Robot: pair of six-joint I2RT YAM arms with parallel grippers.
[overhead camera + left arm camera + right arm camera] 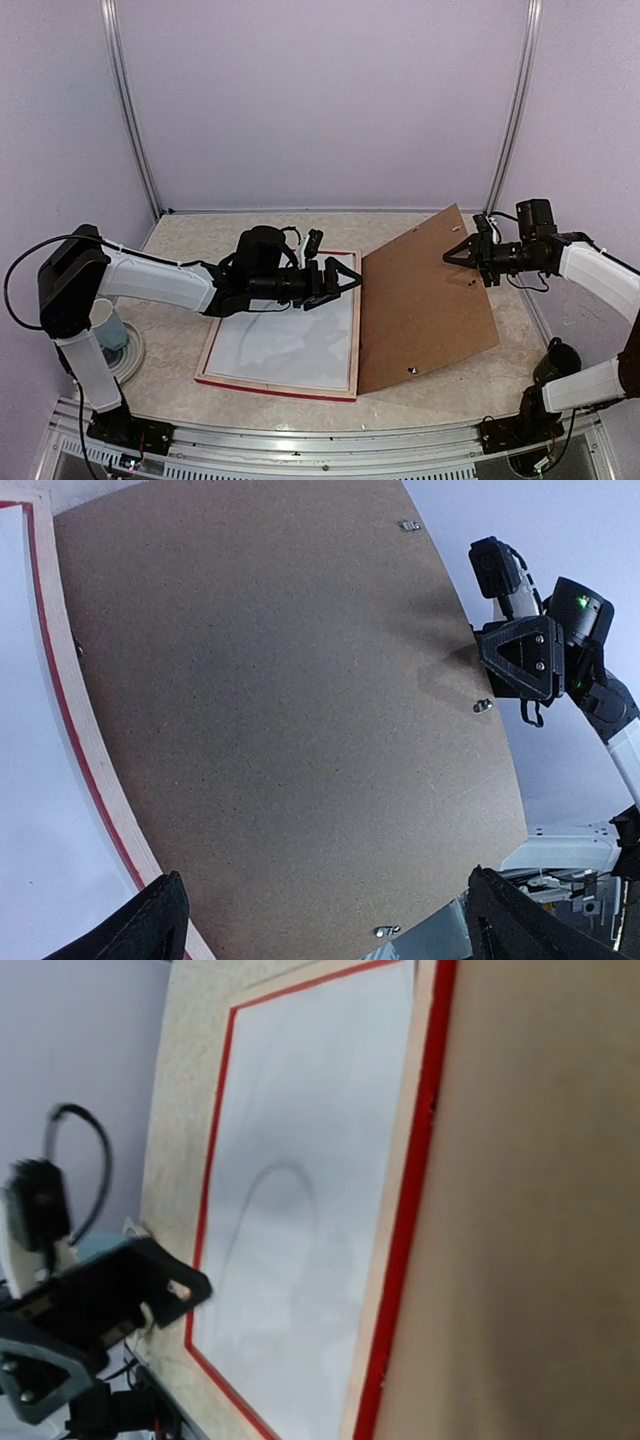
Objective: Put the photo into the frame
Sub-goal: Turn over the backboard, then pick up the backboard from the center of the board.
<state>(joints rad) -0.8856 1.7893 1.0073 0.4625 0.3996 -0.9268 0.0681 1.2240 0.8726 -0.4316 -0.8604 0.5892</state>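
The frame (275, 384) lies back up on the table, with a pale wood border and red edges. A plain white sheet (285, 345) fills its opening. I see no window in it and no print, so I cannot tell whether it is the photo. My left gripper (343, 283) hovers wide open over the frame's far right corner, its fingertips (165, 920) spread and empty. The brown backing panel (425, 300) leans tilted, its left edge at the frame's right side. My right gripper (460, 253) is closing on the panel's raised far right edge.
A teal cup on a white plate (118, 340) stands at the left by the left arm's base. A black cup (556, 360) stands at the right by the right arm. Metal rails run along the near edge and the back corners.
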